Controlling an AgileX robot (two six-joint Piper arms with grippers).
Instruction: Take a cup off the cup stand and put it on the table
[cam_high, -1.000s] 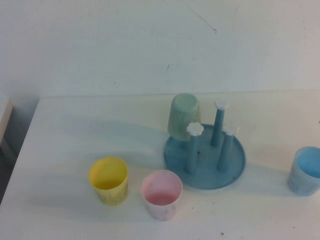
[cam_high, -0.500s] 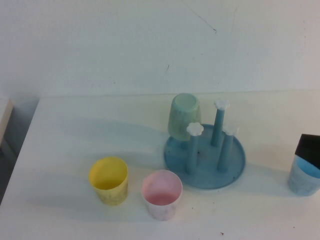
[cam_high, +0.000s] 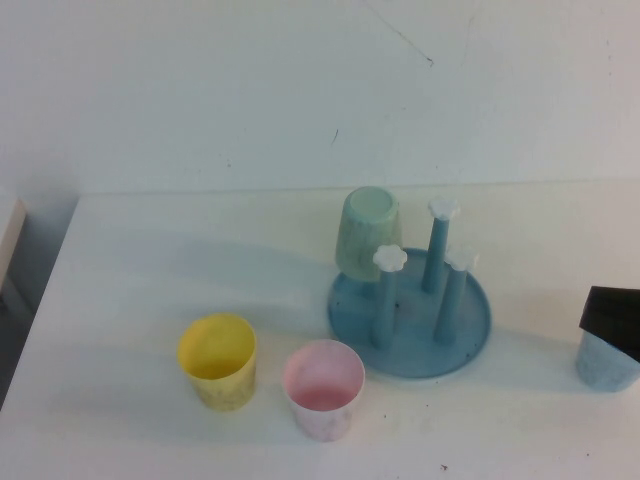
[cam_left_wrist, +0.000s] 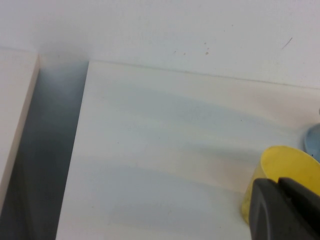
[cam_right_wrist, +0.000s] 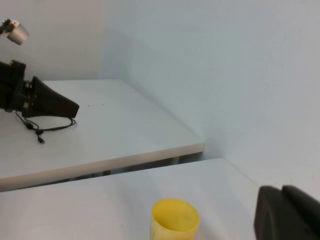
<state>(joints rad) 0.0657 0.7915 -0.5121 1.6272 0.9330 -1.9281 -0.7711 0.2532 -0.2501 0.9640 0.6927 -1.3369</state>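
My pink cup (cam_high: 323, 388) stands on the surface (cam_high: 150, 270) beside the cup stand (cam_high: 411, 318); job looks done. Left gripper (cam_left_wrist: 287, 210) and right gripper (cam_right_wrist: 289, 214) have closed, empty jaws.

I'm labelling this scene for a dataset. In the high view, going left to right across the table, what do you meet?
yellow cup → pink cup → green cup upside down on the cup stand → blue cup at the right edge, partly hidden by a dark arm part.
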